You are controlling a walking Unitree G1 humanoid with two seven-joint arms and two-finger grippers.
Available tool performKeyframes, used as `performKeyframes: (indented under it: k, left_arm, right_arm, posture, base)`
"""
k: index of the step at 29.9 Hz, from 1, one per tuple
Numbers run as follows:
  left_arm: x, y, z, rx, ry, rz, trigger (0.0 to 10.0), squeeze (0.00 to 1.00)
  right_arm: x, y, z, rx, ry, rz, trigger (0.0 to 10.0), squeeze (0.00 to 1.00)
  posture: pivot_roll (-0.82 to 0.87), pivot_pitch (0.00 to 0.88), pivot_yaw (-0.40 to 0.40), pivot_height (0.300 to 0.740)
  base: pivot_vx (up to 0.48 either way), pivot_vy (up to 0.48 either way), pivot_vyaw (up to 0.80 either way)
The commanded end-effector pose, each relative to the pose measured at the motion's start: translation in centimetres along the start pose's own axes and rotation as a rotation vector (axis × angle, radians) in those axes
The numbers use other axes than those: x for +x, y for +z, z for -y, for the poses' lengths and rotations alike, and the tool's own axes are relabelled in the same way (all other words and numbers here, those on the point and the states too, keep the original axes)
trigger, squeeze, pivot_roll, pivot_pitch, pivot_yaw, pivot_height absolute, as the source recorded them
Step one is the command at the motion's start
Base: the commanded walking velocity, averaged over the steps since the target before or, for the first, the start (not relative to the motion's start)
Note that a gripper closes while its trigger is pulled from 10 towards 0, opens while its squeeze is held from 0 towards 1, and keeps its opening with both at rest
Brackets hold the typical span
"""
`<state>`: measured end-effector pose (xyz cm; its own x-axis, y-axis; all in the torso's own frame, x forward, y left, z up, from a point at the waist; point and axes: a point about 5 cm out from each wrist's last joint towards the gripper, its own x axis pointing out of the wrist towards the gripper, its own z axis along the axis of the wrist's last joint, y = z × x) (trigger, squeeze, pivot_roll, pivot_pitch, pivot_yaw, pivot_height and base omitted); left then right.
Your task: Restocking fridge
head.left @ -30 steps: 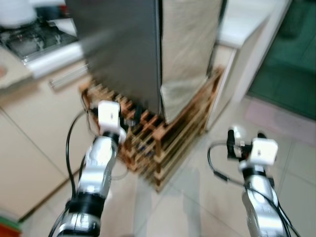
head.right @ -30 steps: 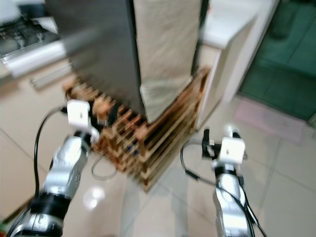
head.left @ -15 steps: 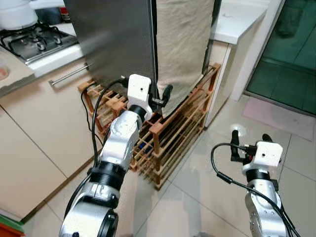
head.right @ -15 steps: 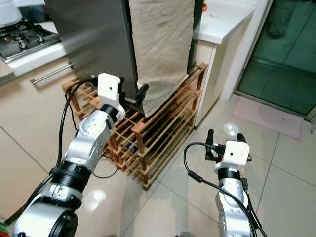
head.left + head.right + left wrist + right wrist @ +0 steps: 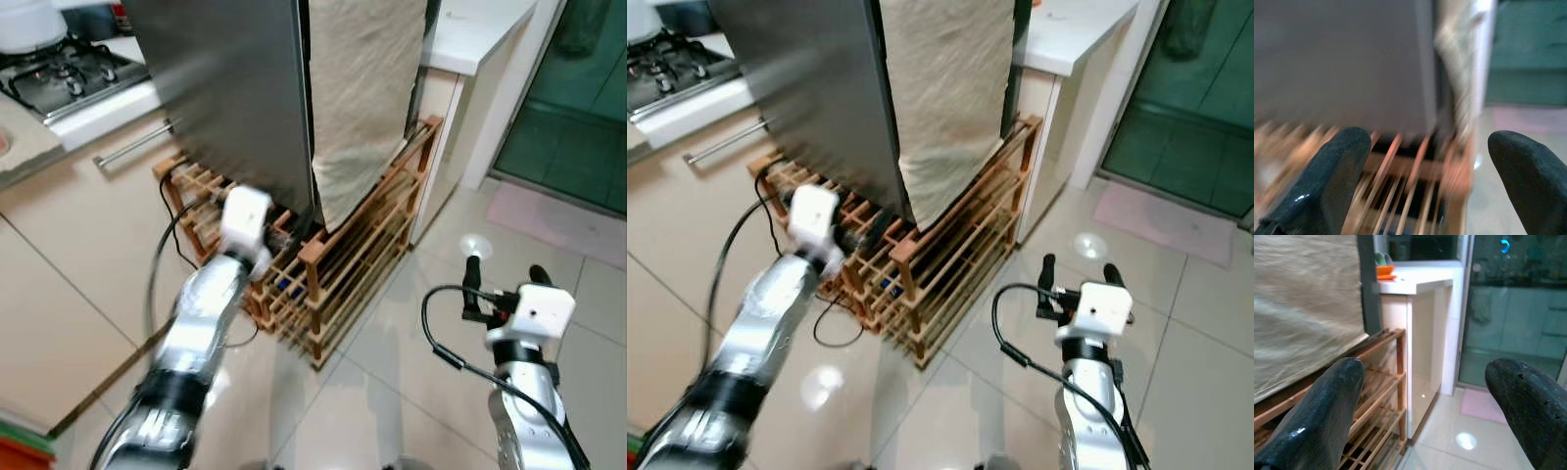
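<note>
In the left eye view, the tall grey steel fridge (image 5: 235,88) stands at the far centre on a low slatted wooden rack (image 5: 333,274), with a beige cloth (image 5: 367,88) hanging down its right side. The left gripper (image 5: 284,230) is blurred, close to the fridge's lower near corner and over the rack; its fingers cannot be made out here. The right gripper (image 5: 502,284) hangs over the pale tiled floor (image 5: 392,392), well right of the rack, fingers spread wide and empty. A gas hob (image 5: 59,69) sits far left on the counter.

In the left wrist view, the two black fingers (image 5: 1327,181) stand wide apart, holding nothing, with the fridge's grey side and the rack beyond them, blurred.

In the right wrist view, the black fingers (image 5: 1317,416) are likewise wide apart and empty, facing the cloth, the rack and a white counter (image 5: 1415,281).
</note>
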<state>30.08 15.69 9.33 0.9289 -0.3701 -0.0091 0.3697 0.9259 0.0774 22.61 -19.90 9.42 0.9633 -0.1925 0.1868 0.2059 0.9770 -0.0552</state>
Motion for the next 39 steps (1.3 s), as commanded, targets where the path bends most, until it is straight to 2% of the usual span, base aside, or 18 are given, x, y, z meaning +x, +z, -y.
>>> performKeyframes:
  k: [1,5,6,8,10,11,12,13,15,18,21,30,39]
  left_arm:
    - [0.2,1.3,0.1,0.016,-0.024,0.057,10.0,0.00]
    - [-2.2,-1.3,1.0,0.105,-0.066,-0.026,10.0,0.00]
    - [-2.2,-1.3,1.0,0.105,-0.066,-0.026,10.0,0.00]
    - [-2.9,-1.2,1.1,-0.003,-0.073,0.003,10.0,0.00]
    - [-3.5,-0.6,0.6,-0.065,0.004,0.039,10.0,0.00]
    - [-3.6,0.3,1.3,-0.080,0.047,0.084,10.0,0.00]
    - [-3.6,0.3,1.3,-0.080,0.047,0.084,10.0,0.00]
    - [-3.1,1.3,2.1,-0.110,0.062,0.114,10.0,0.00]
    - [-2.5,2.1,2.5,-0.138,0.073,0.123,10.0,0.00]
    - [-1.4,3.7,3.1,-0.101,0.012,0.178,10.0,0.00]
    - [-1.0,4.4,3.4,-0.098,-0.007,0.207,10.0,0.00]
    - [-0.6,5.6,3.8,-0.121,0.001,0.233,10.0,0.00]
    - [-0.2,6.0,3.6,-0.132,0.037,0.244,10.0,0.00]
  right_arm:
    - [-0.1,0.6,-0.6,-0.001,0.026,0.013,10.0,0.00]
    - [-0.2,1.1,-0.7,-0.022,0.052,0.032,10.0,0.00]
    - [-0.2,1.1,-0.7,-0.022,0.052,0.032,10.0,0.00]
    - [-0.5,1.1,-0.1,-0.030,0.022,0.030,10.0,0.00]
    - [-1.4,1.2,0.8,-0.052,-0.018,0.030,10.0,0.00]
    - [-2.3,1.2,1.4,-0.066,-0.041,0.011,10.0,0.00]
    - [-2.3,1.2,1.4,-0.066,-0.041,0.011,10.0,0.00]
    - [-2.8,1.0,1.5,-0.068,-0.042,-0.007,10.0,0.00]
    - [-2.9,0.9,1.5,-0.069,-0.037,-0.017,10.0,0.00]
    - [-2.3,0.8,1.3,-0.068,-0.039,-0.013,10.0,0.00]
    - [-1.4,1.0,1.2,-0.068,-0.037,0.001,10.0,0.00]
    - [-0.3,0.6,1.6,-0.087,-0.022,-0.007,10.0,0.00]
    - [0.0,0.2,1.5,-0.085,-0.014,-0.011,10.0,0.00]
  posture:
    - [-0.04,0.053,0.079,0.710]
    - [-0.05,0.042,0.057,0.710]
    - [-0.05,0.042,0.057,0.710]
    - [-0.06,0.036,0.049,0.710]
    - [-0.06,0.039,0.036,0.710]
    - [-0.06,0.041,0.035,0.710]
    - [-0.06,0.041,0.035,0.710]
    - [-0.06,0.044,0.035,0.710]
    - [-0.06,0.043,0.036,0.710]
    - [-0.07,0.037,0.041,0.710]
    - [-0.08,0.032,0.042,0.710]
    - [-0.07,0.024,0.038,0.710]
    - [-0.07,0.019,0.035,0.710]
  base:
    - [0.000,0.000,0.00]
    - [0.000,0.000,0.00]
    - [0.000,0.000,0.00]
    - [0.000,0.000,0.00]
    - [0.000,0.000,0.00]
    - [0.000,0.000,0.00]
    - [0.000,0.000,0.00]
    - [0.000,0.000,0.00]
    - [0.000,0.000,0.00]
    - [0.080,0.000,0.00]
    - [0.371,0.000,0.00]
    - [0.480,0.000,0.00]
    - [0.480,0.000,0.00]
